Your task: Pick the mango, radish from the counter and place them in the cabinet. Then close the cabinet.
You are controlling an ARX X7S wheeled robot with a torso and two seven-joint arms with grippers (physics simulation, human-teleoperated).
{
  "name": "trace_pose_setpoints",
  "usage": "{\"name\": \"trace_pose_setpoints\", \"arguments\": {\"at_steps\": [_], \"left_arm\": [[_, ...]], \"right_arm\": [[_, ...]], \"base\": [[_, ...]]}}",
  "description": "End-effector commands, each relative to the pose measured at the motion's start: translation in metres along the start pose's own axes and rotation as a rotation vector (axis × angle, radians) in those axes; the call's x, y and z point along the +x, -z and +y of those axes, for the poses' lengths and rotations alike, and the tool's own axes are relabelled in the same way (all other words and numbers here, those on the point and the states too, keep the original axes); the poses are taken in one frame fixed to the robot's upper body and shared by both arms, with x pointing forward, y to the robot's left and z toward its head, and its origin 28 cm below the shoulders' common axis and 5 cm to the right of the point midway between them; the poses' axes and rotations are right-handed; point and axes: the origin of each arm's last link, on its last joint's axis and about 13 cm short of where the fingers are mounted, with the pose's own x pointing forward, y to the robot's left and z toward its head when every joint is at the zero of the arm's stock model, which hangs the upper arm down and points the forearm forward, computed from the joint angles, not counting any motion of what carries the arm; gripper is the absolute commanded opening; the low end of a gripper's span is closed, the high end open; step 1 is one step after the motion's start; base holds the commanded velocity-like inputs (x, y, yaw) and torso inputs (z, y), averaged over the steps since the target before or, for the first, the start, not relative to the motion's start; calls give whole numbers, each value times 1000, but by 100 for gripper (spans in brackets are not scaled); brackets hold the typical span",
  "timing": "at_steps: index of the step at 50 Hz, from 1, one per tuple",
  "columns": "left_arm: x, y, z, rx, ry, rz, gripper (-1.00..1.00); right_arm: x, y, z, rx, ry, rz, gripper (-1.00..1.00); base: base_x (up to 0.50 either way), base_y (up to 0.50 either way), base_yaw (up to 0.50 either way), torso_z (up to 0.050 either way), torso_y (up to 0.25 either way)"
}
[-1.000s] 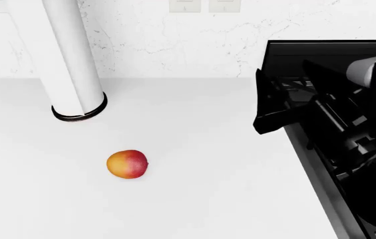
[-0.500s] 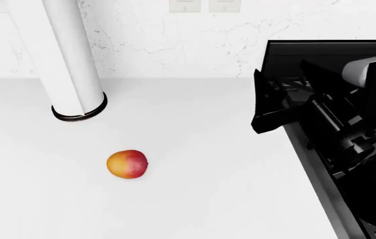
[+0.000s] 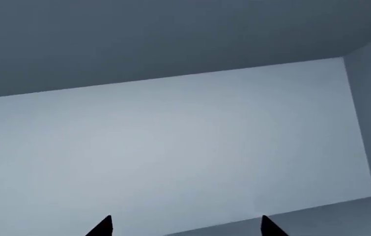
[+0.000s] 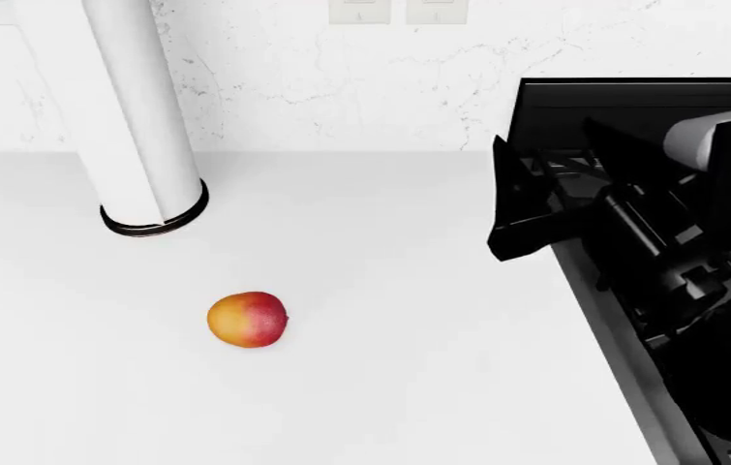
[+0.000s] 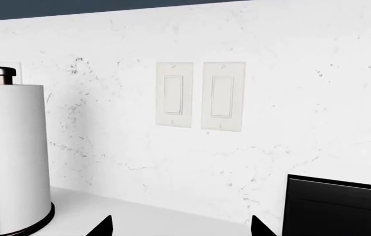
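While the left arm is out of my head camera, its wrist view shows only blue-grey flat panels meeting at an edge, which I judge to be the inside of the cabinet (image 3: 172, 147); the left gripper (image 3: 185, 227) shows two dark fingertips set well apart with nothing between them, so I read it as wide and empty. No radish shows in any view. I guess it may already be inside the cabinet, but I cannot confirm that.

Moving rightward on the counter (image 4: 379, 407), the paper towel roll (image 4: 145, 116) stands upright near the wall. In front of it, well apart, the mango (image 4: 248, 320) lies alone on the white surface, untouched by either arm.

Further right, the right gripper (image 4: 520, 208) hangs above the counter's edge beside the black stove (image 4: 624, 102), well away from the mango. Its wrist camera faces the wall switches (image 5: 202, 96), with two fingertips spread and nothing held.

So the mango is not yet picked, and closing the cabinet is left too.
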Motion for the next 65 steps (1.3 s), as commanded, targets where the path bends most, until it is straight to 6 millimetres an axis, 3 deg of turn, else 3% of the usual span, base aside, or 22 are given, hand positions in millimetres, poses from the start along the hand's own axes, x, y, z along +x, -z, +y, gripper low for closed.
{"name": "trace_pose_setpoints", "arguments": {"at_steps": [1, 13, 21, 31, 47, 65], "left_arm": [[-1, -3, -1, -6, 10, -6, 100], [0, -23, 3, 30, 81, -232, 100], [1, -24, 7, 67, 116, -327, 100], [-31, -18, 2, 77, 245, -450, 100], [-61, -10, -2, 12, 491, -462, 100], [-78, -2, -6, -39, 699, -390, 100]], "right_arm": [[-1, 0, 0, 1, 1, 1, 100], [-2, 2, -2, 2, 6, 2, 100], [0, 4, -1, 3, 3, 5, 100], [1, 5, 1, 3, -2, 7, 100], [0, 3, 2, 3, -4, 5, 100], [-3, 2, 2, 6, 1, 4, 100]], "base": [[0, 0, 0, 0, 0], [0, 0, 0, 0, 0], [0, 0, 0, 0, 0], [0, 0, 0, 0, 0], [0, 0, 0, 0, 0], [0, 0, 0, 0, 0]]}}
